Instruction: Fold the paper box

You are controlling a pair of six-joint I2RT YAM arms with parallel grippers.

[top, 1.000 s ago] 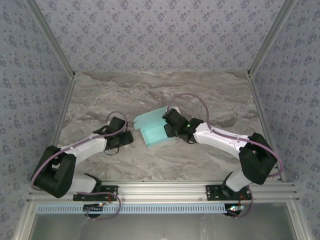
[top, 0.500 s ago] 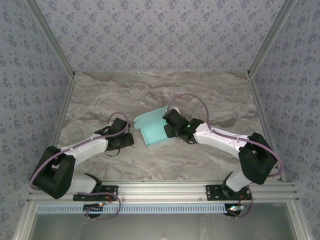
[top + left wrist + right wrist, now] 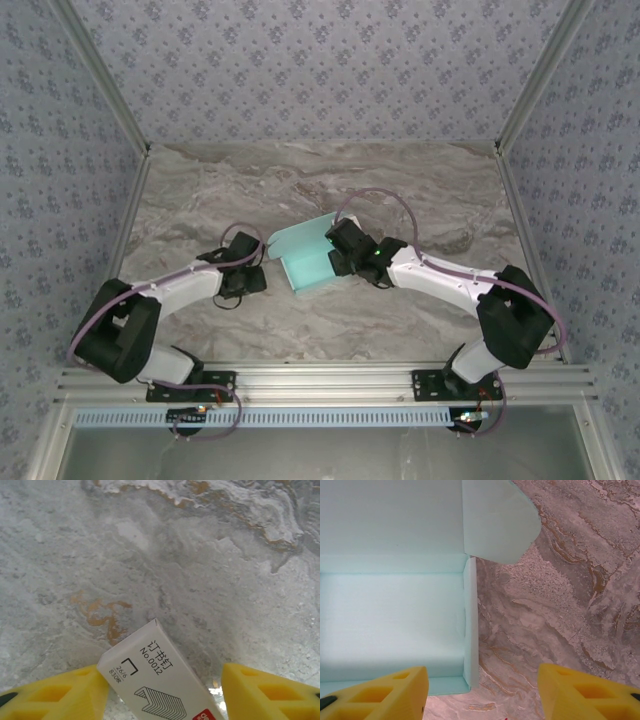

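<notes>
One paper box (image 3: 305,262) of pale turquoise card lies on the marble table (image 3: 420,190), about in the middle between the two arms. From above it looks like a shallow open tray, with its lid standing open on the far side.

In the right wrist view the paper box (image 3: 395,615) shows more detail. The floor of the tray is flat and plain. Low walls are folded up along the near side and the right side, and they meet in a corner. Behind the tray the lid panel rises, and a flap (image 3: 497,522) with one rounded corner hangs out from its right edge over the marble.

The right gripper (image 3: 333,262) is at the right side of the paper box. Its jaws are wide apart (image 3: 482,672): one yellow finger (image 3: 380,695) is over the tray, the other is over the bare table, and the right wall of the tray runs between them. They close on nothing.

The left gripper (image 3: 262,272) is just beside the left edge of the paper box. Its jaws (image 3: 164,675) are also wide. A small white carton (image 3: 155,685) with a printed staple drawing and "No.0012" lies between them, against the left finger (image 3: 60,695), with a thin gap to the other.
</notes>
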